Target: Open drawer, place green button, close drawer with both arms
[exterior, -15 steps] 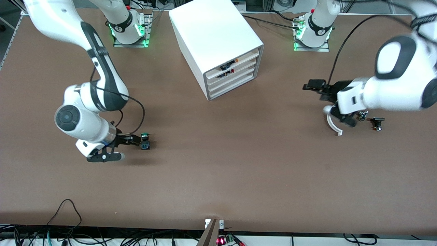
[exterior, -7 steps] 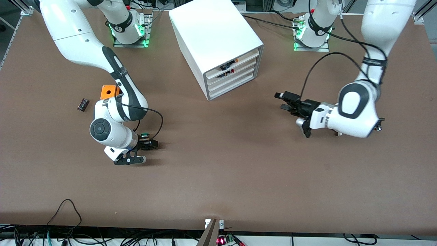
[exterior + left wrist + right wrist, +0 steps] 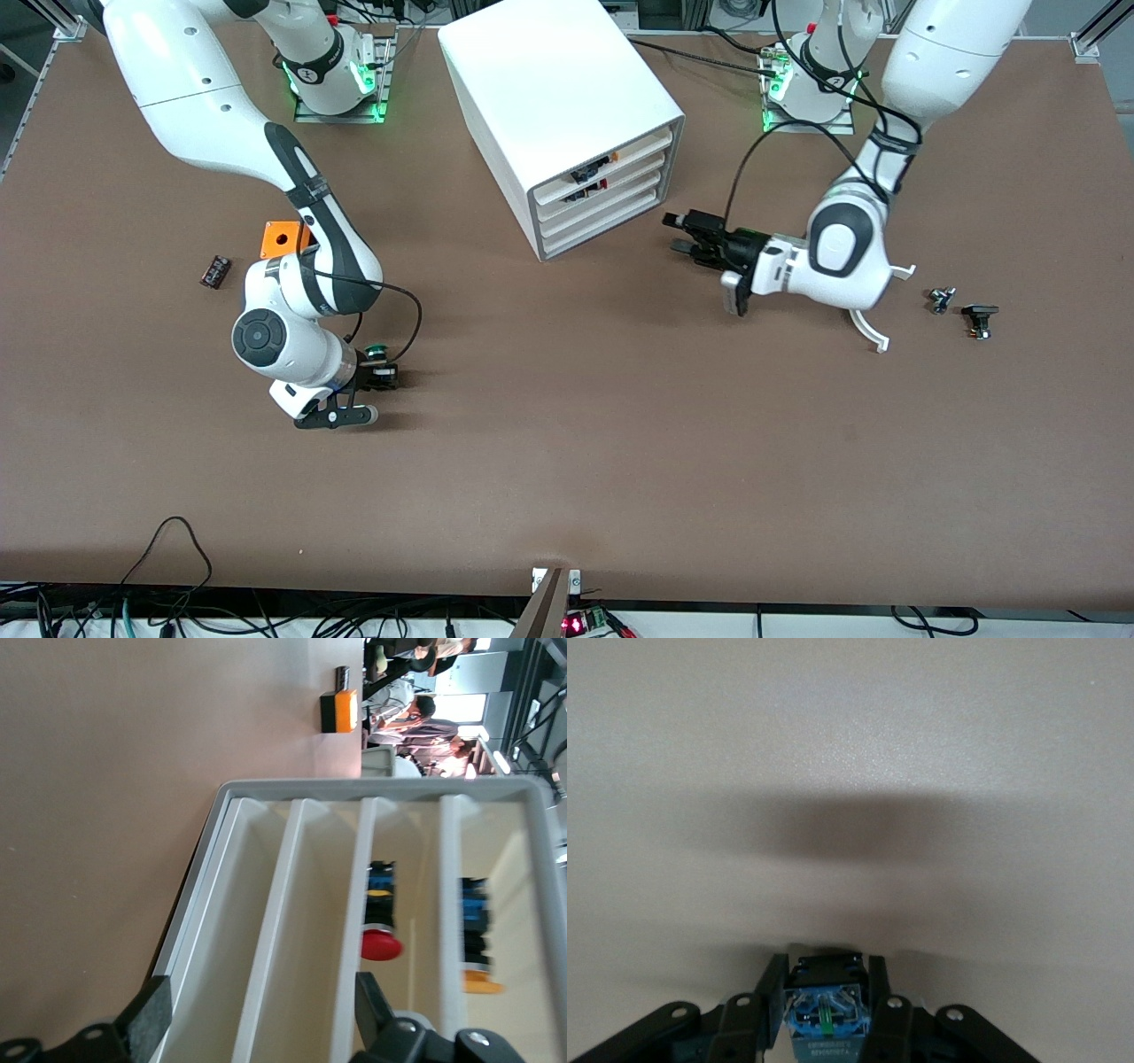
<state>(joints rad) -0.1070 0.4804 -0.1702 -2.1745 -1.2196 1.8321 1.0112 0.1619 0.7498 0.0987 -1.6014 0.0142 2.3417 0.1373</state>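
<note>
A: Button (image 3: 379,358) position? Right gripper (image 3: 383,377) state?
B: Button is held low over the table (image 3: 567,461), jaws pinching its body, at 7 o'clock from the cabinet (image 3: 560,115).
A: Left gripper (image 3: 687,232)?
B: Jaws spread, in front of the shut drawer (image 3: 602,213).

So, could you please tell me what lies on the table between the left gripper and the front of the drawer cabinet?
Nothing: in the front view, only bare table separates the open left gripper from the drawer in the cabinet.

Bright, even light; soft shadows.
</note>
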